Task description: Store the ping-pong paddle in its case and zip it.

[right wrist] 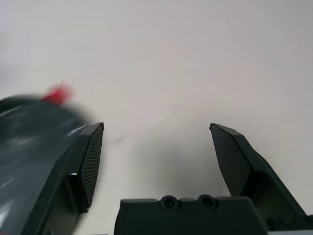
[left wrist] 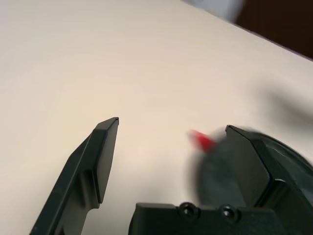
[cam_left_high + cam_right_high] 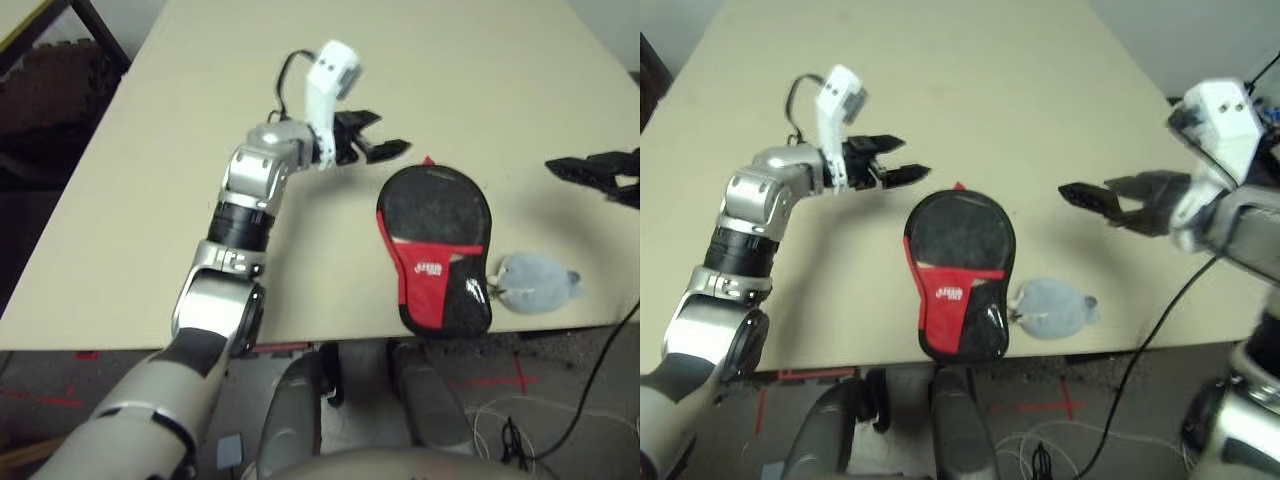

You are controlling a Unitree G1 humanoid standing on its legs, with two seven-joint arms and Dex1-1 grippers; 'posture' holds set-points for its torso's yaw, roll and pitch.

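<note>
- While both arms reach over the table, the left tool is spread wide, its two black fingers well apart with only air between them.
- It hangs above the surface near the rounded end of the case, off to the robot's left.
- On the other side, the right tool is likewise spread, with nothing pinched, and it hovers to the robot's right of the case.
- The case lies flat between the two tools, touched by neither, its broad rounded end away from the robot and its narrower end at the table's near edge.
- Its broad part is black; a red panel with a white logo covers much of the narrower part, beside a shiny black section on the robot's right.
- A thin tan strip shows along the upper edge of the red panel; whether the paddle is inside, I cannot tell.
- A small red tip sticks out at the far end of the case.
- Just beside the narrower part, on the robot's right, a soft grey-blue lump rests on the table, with a small darker nub on its outer side.
- Near the right arm, a black cable runs down past the table's near edge.
</note>
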